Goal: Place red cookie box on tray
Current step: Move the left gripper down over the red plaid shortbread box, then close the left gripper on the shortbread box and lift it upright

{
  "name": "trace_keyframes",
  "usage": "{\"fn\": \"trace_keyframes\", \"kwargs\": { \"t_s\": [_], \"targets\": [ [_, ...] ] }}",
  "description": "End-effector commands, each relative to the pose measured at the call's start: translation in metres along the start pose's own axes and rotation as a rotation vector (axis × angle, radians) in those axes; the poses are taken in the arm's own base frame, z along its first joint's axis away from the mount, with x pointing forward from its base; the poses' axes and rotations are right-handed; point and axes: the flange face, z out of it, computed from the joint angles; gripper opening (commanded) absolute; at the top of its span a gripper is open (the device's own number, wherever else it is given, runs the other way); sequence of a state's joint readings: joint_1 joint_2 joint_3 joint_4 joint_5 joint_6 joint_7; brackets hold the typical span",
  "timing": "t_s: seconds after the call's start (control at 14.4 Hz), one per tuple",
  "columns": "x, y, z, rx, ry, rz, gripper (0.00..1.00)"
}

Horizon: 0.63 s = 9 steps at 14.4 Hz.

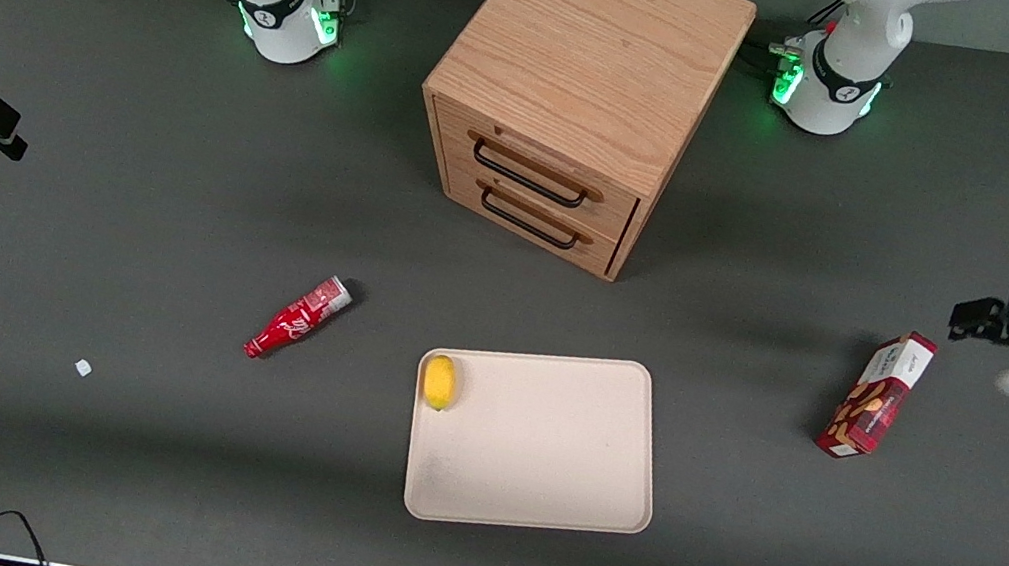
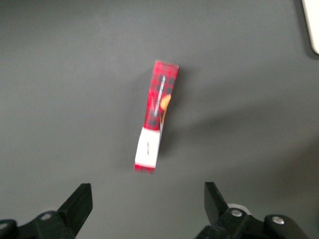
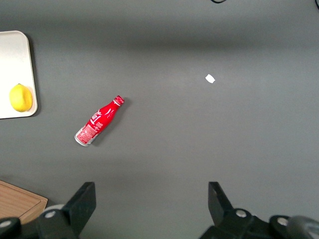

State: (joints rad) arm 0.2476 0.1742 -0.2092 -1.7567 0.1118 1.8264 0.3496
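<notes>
Red cookie box (image 2: 156,115) on bare mat, tool (image 2: 148,209) spread wide above

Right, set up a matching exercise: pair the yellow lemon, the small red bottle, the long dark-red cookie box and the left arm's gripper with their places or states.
1. yellow lemon
2. small red bottle
3. long dark-red cookie box
4. left arm's gripper

A. open, above the box
B. on the table toward the working arm's end
C. on the flat beige tray
D. lying toward the parked arm's end

Pairs: 1-C, 2-D, 3-B, 4-A
</notes>
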Motion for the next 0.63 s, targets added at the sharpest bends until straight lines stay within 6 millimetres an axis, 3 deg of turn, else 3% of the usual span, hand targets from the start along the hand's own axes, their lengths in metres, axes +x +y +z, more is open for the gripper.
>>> {"fn": "trace_keyframes", "kwargs": {
  "t_s": [0.0, 0.28, 0.56],
  "targets": [
    [-0.001, -0.010, 0.056, 0.016, 0.034, 0.053, 1.00],
    [0.005, -0.011, 0.126, 0.013, 0.062, 0.079, 1.00],
    [0.003, -0.003, 0.175, 0.004, 0.080, 0.095, 1.00]
  ]
}}
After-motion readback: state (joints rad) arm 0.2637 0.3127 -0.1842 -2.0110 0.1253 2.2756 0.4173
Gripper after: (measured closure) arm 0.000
